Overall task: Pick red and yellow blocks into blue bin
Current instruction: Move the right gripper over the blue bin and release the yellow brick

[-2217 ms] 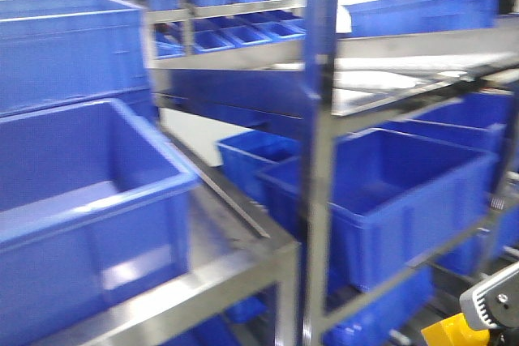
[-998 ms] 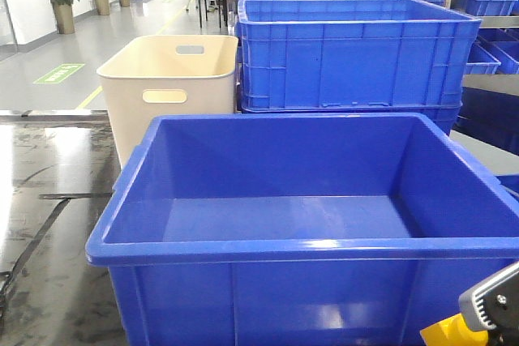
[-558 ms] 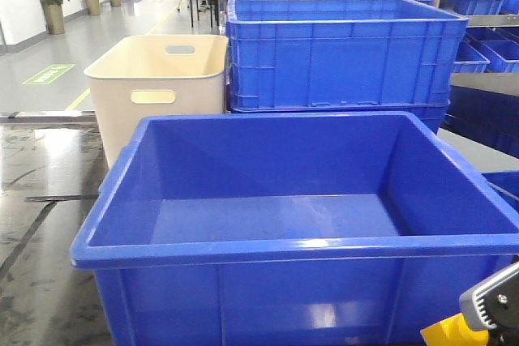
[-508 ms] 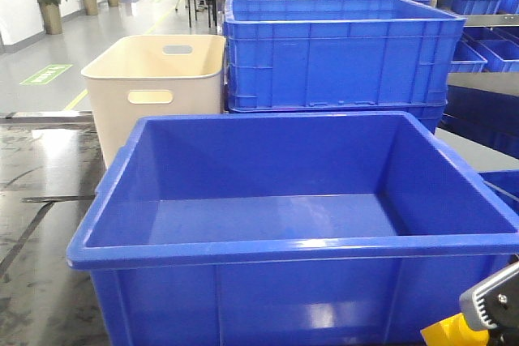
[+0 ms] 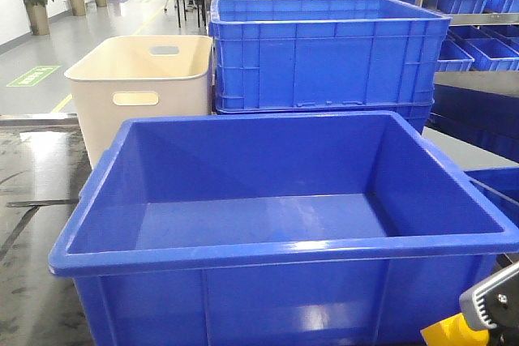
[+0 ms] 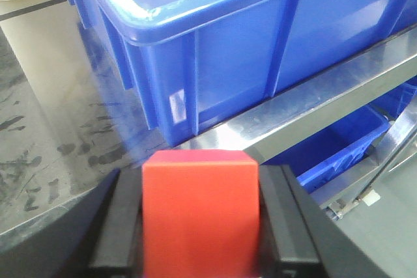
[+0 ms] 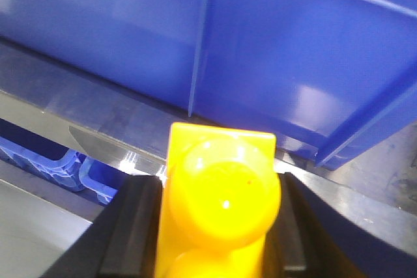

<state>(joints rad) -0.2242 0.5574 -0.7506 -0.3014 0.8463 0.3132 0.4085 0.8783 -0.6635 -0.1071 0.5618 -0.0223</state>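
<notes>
The left gripper (image 6: 201,226) pinches the red cube (image 6: 199,206), its jaws pressed against the cube's two sides by black fingers (image 6: 120,226). The cube is outside the blue bin (image 5: 268,160), on its near side, facing the outer wall above a steel ledge (image 6: 306,115). The right gripper (image 7: 218,226) pinches the yellow brick (image 7: 221,203) in the same way, one round stud facing the camera. It is also outside the bin and close to the smooth blue wall. From the front camera this gripper and a bit of yellow show at the near right corner, lower than the bin's rim. Beyond the bin stand a cream tub (image 5: 138,79) at far left and a ribbed blue crate (image 5: 324,54) to its right.
</notes>
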